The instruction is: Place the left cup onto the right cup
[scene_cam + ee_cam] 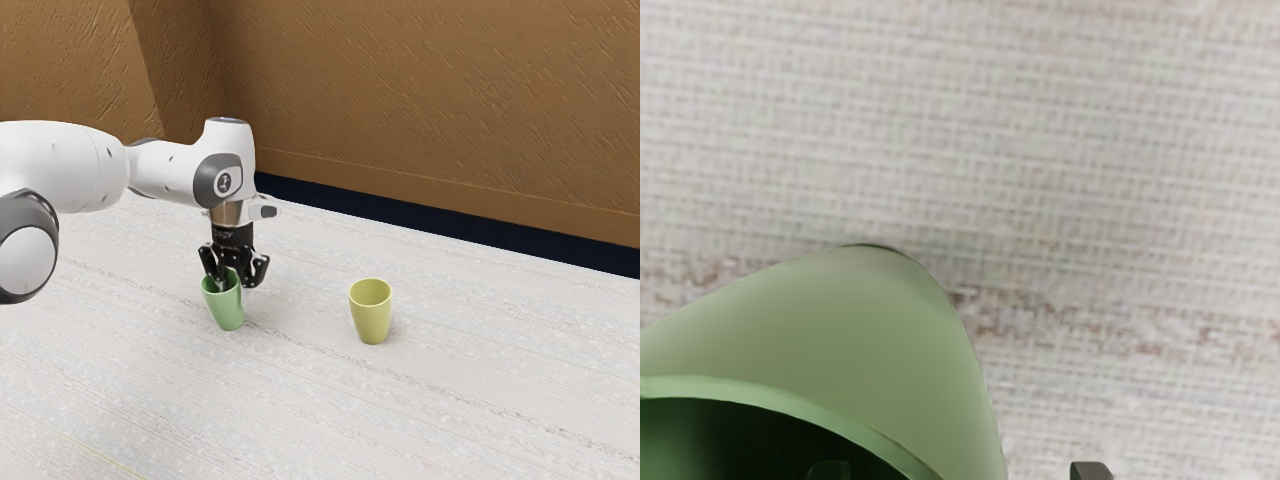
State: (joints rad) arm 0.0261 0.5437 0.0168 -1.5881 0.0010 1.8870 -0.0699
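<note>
Green cup [226,308]: on bench [450,400], toward exterior view's left, well apart from yellow cup [371,310]. Looks light, stiff and smooth-walled, likely slippery; best pinched across the rim wall. Tool [233,272] released, its fingers [1088,470] straddling the rim, with a gap outside. No labels on cups; arm badge unreadable.

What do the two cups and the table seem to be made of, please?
Green cup: smooth, evenly coloured, faint sheen; plastic or glazed ceramic, likely. Yellow cup: same look. Table: pale, matte, fine streaked grain; perhaps whitewashed wood or laminate.
</note>
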